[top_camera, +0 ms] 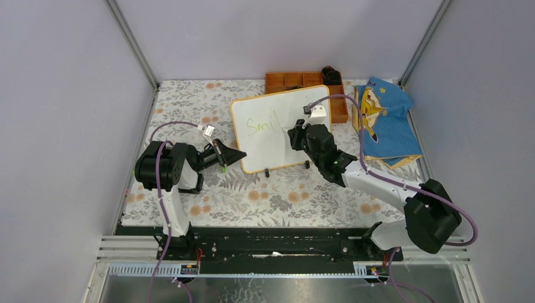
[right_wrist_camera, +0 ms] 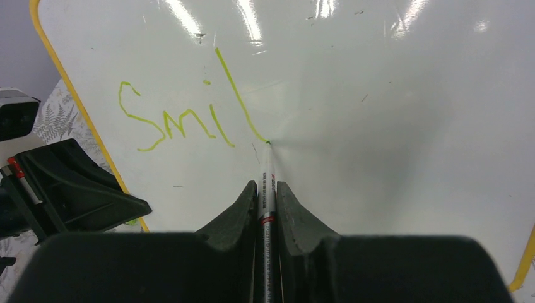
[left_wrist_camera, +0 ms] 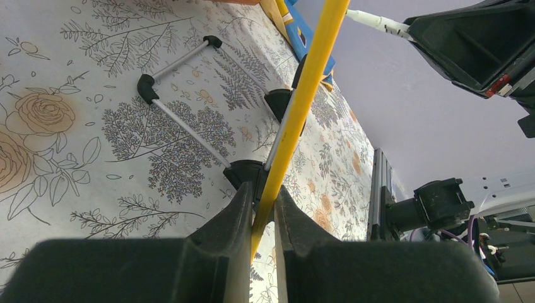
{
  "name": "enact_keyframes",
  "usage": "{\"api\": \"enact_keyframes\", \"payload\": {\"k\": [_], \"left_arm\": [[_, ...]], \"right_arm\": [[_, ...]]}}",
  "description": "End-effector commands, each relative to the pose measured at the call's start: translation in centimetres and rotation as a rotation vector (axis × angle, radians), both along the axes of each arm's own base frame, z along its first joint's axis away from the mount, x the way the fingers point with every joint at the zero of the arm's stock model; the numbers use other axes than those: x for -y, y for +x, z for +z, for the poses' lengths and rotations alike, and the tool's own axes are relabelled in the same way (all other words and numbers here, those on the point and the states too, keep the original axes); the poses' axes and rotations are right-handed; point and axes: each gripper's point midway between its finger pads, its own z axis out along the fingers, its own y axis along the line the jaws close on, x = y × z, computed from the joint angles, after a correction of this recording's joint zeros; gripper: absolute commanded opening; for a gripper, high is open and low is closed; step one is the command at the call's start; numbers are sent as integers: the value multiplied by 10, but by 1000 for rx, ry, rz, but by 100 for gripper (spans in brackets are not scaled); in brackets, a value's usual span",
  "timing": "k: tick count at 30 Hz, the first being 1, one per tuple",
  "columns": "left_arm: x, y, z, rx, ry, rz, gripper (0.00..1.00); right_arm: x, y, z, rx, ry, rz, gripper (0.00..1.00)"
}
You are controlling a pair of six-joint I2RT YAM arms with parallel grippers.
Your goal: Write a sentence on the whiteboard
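**Board pinched at its edge, marker tip on the glossy face**

Top camera: the whiteboard (top_camera: 268, 151) stood propped on small black feet near the middle of the flowered counter (top_camera: 265, 196). The sentence (top_camera: 262, 124) on it read only "Smil", in yellow-green. The left jaws met the board's left edge. The right jaws hung over its face, just right of the letters. Behind the board lay an orange compartment tray (top_camera: 293, 80). A black object (top_camera: 331, 74) sat at the tray's right end, but whether it was inside a compartment or behind the tray could not be told. What the other compartments held was too small to read. A blue cloth (top_camera: 385, 120) lay to the right of the board.

Left wrist camera: the left jaws were drawn almost together, pinching the board's thin yellow-orange frame (left_wrist_camera: 303, 95), seen edge-on between them. One black foot (left_wrist_camera: 246, 173) rested on the counter just past the tips. A thin metal rod (left_wrist_camera: 189, 129) ran from it to another foot (left_wrist_camera: 146, 88).

Right wrist camera: the right jaws were closed narrowly on the barrel of a slim white marker (right_wrist_camera: 267, 183). Its tip touched the board at the bottom of the long "l" stroke. The four letters sat up and to the left of the tip. The dark left jaws showed at the board's left edge.
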Motion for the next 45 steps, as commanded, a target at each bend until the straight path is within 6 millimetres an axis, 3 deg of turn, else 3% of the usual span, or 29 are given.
{"api": "enact_keyframes", "payload": {"k": [1, 6, 12, 24, 45], "left_arm": [[-5, 8, -13, -24, 24, 57, 0], [-5, 8, -13, -24, 24, 56, 0], [-5, 8, -13, -24, 24, 56, 0], [-5, 8, -13, -25, 24, 54, 0], [-5, 8, -12, -23, 24, 55, 0]], "right_arm": [[16, -1, 20, 46, 11, -61, 0], [16, -1, 50, 108, 47, -52, 0], [6, 4, 60, 123, 62, -29, 0], [-3, 14, 55, 111, 49, -26, 0], [17, 24, 31, 83, -28, -113, 0]]}}
